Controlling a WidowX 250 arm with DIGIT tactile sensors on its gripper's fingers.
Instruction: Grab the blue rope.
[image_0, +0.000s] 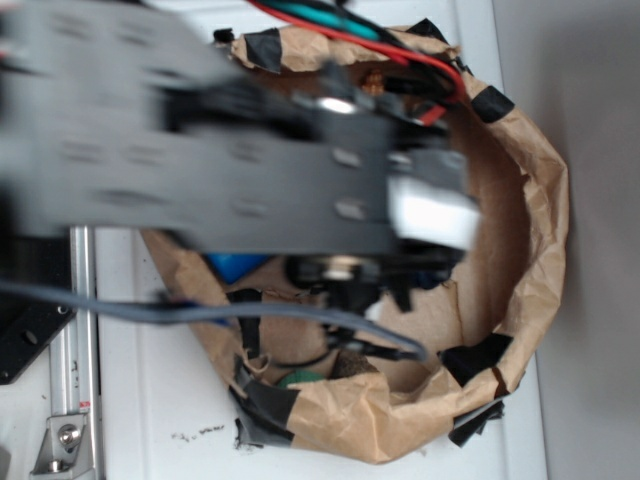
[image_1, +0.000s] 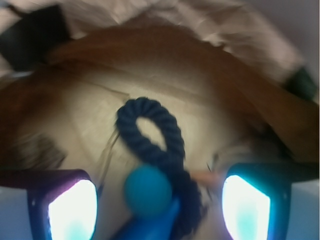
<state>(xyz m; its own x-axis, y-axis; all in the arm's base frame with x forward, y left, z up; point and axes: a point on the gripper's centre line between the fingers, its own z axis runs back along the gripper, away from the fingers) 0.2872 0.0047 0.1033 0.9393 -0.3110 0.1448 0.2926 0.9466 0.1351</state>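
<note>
My gripper (image_1: 159, 210) hangs open inside a brown paper bag (image_0: 530, 250), its two fingers (image_1: 62, 207) standing wide apart at the bottom corners of the wrist view, with nothing held between them. The blue rope (image_1: 155, 135) lies on the bag's pale paper floor just ahead of me, a thick navy twisted strand curled into a closed loop, its tail running down toward the gap between my fingers. Over that tail sits the round teal cap (image_1: 147, 191) of a bright blue plastic bottle (image_1: 150, 225), which touches the rope and lies between my fingers at the lower edge of the frame. In the exterior view my arm (image_0: 200, 150) is blurred and covers most of the bag's opening, so the rope cannot be made out there. The bag's rolled rim is patched with black tape (image_0: 475, 355), and it rests on a white table (image_0: 150, 420).
</note>
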